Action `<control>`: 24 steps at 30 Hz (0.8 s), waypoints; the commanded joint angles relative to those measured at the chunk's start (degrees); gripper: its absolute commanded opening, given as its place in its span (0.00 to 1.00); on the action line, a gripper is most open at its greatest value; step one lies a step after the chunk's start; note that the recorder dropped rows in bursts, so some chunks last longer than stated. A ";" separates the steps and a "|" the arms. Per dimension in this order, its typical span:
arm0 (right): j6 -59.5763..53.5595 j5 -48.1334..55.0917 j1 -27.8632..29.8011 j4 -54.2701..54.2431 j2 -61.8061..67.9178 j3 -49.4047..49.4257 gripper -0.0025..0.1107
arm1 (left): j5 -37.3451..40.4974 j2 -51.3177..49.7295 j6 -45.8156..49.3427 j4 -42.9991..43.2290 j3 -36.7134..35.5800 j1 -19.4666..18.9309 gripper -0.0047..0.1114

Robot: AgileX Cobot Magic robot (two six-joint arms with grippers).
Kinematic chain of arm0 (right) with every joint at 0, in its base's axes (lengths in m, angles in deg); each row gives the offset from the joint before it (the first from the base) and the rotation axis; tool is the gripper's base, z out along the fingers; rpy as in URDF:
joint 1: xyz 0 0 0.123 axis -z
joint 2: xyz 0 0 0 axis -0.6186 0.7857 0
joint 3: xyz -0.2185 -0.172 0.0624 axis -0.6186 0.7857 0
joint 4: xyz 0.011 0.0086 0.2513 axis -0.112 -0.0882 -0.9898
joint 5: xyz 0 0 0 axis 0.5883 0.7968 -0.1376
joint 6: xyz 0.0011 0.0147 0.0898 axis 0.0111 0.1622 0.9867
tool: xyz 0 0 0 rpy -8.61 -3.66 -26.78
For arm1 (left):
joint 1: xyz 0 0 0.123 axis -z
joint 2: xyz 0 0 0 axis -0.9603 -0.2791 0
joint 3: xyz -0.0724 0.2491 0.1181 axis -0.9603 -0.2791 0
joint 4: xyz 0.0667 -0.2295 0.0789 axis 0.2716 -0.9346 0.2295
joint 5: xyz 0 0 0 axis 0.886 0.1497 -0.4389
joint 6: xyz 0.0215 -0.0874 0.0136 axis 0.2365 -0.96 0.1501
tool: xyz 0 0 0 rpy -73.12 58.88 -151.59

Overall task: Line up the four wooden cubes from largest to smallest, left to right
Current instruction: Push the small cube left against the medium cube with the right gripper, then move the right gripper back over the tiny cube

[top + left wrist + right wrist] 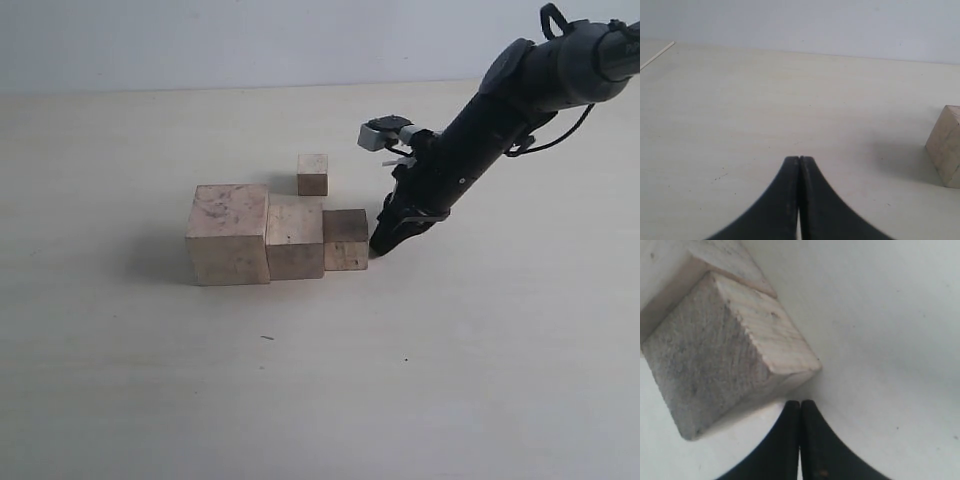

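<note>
Wooden third-largest cube [345, 240] mid-frame: my right fingers [388, 236], clenched empty, sit just beside it, probably squaring it up; left fingers [785, 200] clenched too.

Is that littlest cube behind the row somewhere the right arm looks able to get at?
Probably yes. The smallest cube stands apart behind the row, its sides free, and the shut right tool is close by.

The right arm [480, 130] is matte black — looping black cable [547, 20], silver-grey wrist camera [385, 132], tapered black fingers [785, 450].
</note>
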 commanded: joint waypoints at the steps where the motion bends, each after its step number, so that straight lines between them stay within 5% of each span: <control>1: 3.10 -2.17 -0.08 3.99 -5.08 0.30 0.03 | -0.74 0.32 -0.15 -0.04 -0.19 0.05 0.04; 11: 8.30 -11.64 -3.73 -7.71 -13.54 -0.69 0.02 | -0.74 0.32 -0.15 -0.04 -0.19 0.05 0.04; 21: 60.86 -28.16 -16.90 36.20 -13.41 -1.43 0.02 | -0.74 0.32 -0.15 -0.04 -0.19 0.05 0.04; 24: 69.15 -30.74 -18.60 42.22 -13.31 -1.43 0.03 | -0.74 0.32 -0.15 -0.04 -0.19 0.05 0.04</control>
